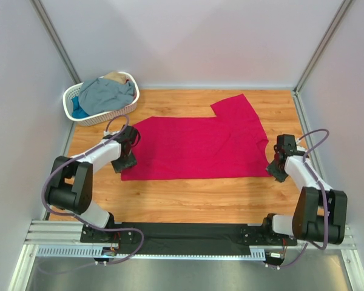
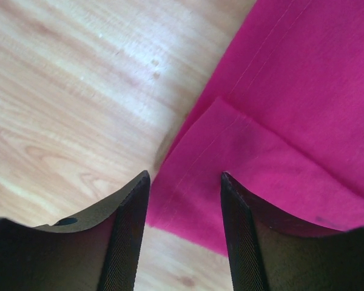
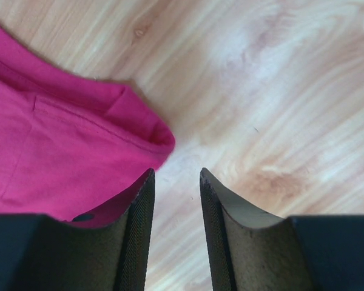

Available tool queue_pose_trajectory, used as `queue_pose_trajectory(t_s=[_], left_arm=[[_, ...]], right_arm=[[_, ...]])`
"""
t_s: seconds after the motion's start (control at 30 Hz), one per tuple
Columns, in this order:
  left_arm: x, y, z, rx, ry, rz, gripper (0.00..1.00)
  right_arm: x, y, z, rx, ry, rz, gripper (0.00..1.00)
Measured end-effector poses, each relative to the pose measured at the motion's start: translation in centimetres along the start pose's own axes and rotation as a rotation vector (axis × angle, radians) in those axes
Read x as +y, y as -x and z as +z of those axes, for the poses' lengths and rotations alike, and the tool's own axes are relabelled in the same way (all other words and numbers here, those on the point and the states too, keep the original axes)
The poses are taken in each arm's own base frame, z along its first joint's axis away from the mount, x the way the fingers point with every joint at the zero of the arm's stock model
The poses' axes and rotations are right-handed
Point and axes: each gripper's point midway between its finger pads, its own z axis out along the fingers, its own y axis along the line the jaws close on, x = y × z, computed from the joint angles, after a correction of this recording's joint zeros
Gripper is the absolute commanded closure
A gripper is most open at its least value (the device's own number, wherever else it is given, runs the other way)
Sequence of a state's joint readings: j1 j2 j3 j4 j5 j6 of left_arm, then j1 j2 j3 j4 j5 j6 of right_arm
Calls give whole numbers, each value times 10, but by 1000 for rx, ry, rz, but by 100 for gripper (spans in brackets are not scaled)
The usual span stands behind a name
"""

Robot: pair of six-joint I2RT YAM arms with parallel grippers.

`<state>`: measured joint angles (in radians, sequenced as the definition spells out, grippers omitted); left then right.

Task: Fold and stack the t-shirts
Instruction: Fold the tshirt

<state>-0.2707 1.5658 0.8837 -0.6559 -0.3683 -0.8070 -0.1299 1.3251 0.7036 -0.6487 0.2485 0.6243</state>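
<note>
One pink shirt (image 1: 200,142) lies spread between left gripper (image 1: 126,159) and right gripper (image 1: 274,168); other shirts (image 1: 106,94) fill the basket (image 1: 70,98). Left wrist: open, astride a hem corner. Right wrist: open, cloth beside one finger. First fold seems pending: pinch both edges.

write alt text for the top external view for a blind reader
A large crimson-pink t-shirt lies spread on a wooden table, the left gripper at its left edge and the right gripper at its right edge. A white basket holding other t-shirts sits in the far left corner.
</note>
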Motion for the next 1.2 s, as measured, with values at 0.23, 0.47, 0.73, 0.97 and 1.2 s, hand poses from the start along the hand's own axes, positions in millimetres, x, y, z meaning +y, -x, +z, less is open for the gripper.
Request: queue_pose_trajectory(t_s=[0.23,0.47,0.73,0.97,1.2], left_arm=[[3,15,-47,-62,-104,-32,39],[-43,64,-94,-159,-329,5,37],[-84,130,-96,-205,-401,55,36],[-86,174,-44,-165,-345,82,38],[-93,165,5,-83,-292,145,40]], right_arm=[[-5,10,-32,-78,40,45,60],[58,45,-57,-61,275,-17,53],[168,124,-77,-132,584,-202,44],[229,162,-45,-145,695,-309,36],[285,213,3,-185,712,-323,37]])
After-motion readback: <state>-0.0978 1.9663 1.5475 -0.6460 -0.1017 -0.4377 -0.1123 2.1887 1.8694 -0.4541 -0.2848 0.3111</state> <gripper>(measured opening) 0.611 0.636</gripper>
